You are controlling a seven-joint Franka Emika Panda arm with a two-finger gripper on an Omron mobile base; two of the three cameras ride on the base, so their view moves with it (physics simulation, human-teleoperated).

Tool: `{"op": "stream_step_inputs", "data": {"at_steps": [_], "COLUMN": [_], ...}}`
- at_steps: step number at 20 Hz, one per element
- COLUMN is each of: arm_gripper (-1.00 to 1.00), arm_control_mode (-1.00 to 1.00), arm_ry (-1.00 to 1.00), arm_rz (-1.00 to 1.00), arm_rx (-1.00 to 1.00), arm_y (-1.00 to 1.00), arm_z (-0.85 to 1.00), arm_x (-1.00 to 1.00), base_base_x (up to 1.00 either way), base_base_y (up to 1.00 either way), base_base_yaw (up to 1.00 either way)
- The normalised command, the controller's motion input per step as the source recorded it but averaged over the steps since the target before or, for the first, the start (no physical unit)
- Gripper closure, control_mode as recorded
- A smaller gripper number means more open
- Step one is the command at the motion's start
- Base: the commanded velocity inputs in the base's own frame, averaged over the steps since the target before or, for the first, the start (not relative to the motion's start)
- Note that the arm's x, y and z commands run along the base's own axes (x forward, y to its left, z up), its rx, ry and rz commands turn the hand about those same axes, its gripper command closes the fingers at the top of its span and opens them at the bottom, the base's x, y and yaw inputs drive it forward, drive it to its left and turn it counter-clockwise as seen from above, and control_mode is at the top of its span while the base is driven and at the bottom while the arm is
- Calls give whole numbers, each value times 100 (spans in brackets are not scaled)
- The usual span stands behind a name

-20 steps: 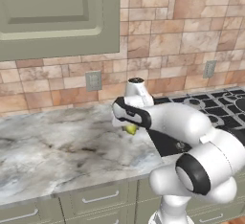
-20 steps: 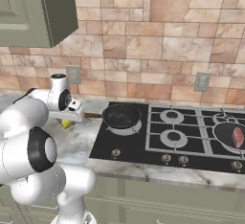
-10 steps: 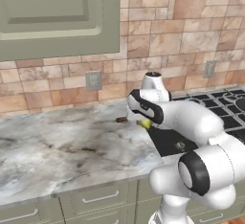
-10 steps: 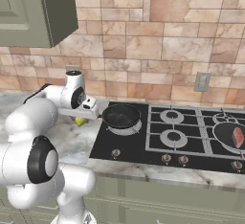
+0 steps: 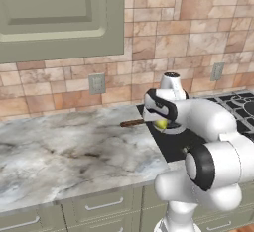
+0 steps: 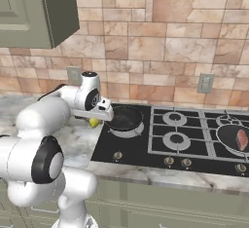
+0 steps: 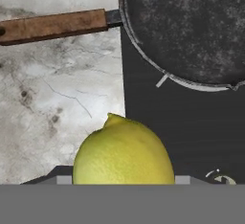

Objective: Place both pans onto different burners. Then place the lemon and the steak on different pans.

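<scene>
One oval, pebbly yellow lemon (image 7: 123,151) sat gripped in the tool (image 6: 95,120) above the marble table's (image 5: 59,151) edge beside the black glass cooktop (image 6: 194,146). Two round black pans: the wooden-handled pan (image 7: 191,27) on a left burner, another pan (image 6: 232,139) holding one pink steak (image 6: 241,140)

brick backsplash (image 5: 149,37), green cabinets (image 5: 59,18), marble counter (image 5: 59,151)
</scene>
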Motion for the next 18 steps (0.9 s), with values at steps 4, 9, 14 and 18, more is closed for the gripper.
{"op": "stream_step_inputs", "data": {"at_steps": [4, 9, 14, 18], "arm_gripper": [100, 100, 100, 100], "arm_control_mode": [-100, -100, -100, -100], "arm_ry": [0, 1, 1, 1], "arm_rz": [0, 0, 0, 0], "arm_rx": [0, 0, 0, 0], "arm_y": [-37, -38, -32, -27], "arm_z": [0, 0, 0, 0], "arm_x": [47, 41, 36, 36], "base_base_x": [0, 0, 0, 0], "base_base_y": [0, 0, 0, 0], "base_base_yaw": [0, 0, 0, 0]}}
